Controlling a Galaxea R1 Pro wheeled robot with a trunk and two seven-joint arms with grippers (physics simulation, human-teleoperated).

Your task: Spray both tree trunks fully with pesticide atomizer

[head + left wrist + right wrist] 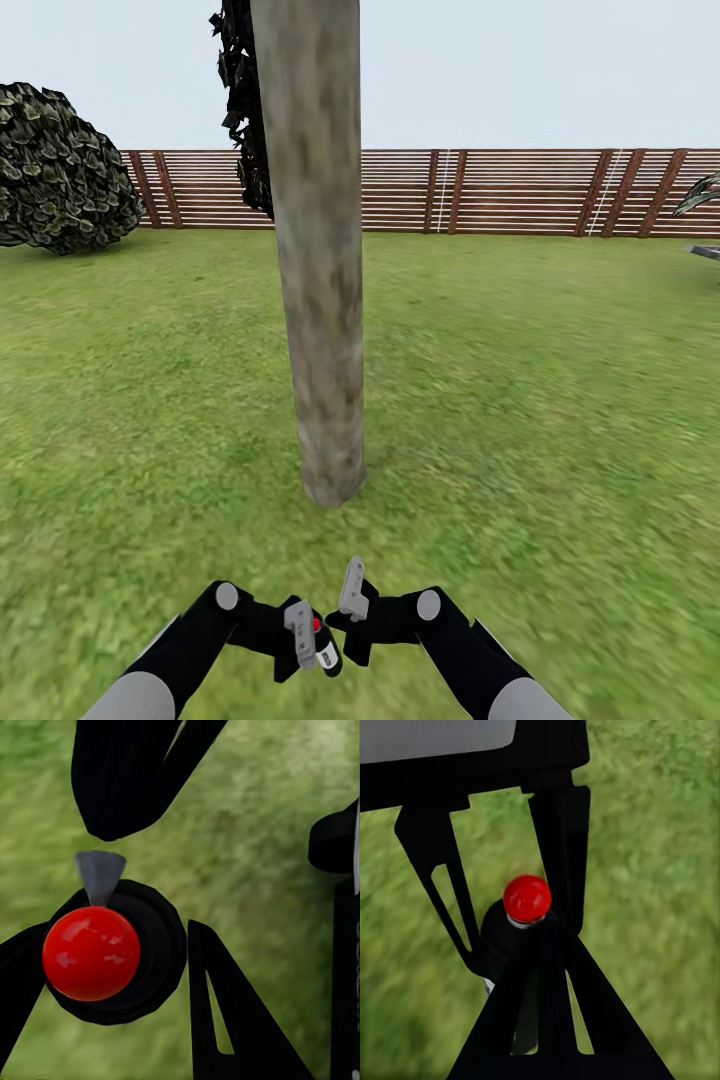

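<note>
Standing before one tree trunk on the lawn, fence and dark bush behind; pesticide atomizer, dark bottle with red cap, clamped in the left gripper, held low above the grass just short of the trunk base; right gripper just beside it, whether apart or together I cannot tell; step judged: spraying this trunk; next move calls for bringing the bottle against the right gripper to switch it on
</note>
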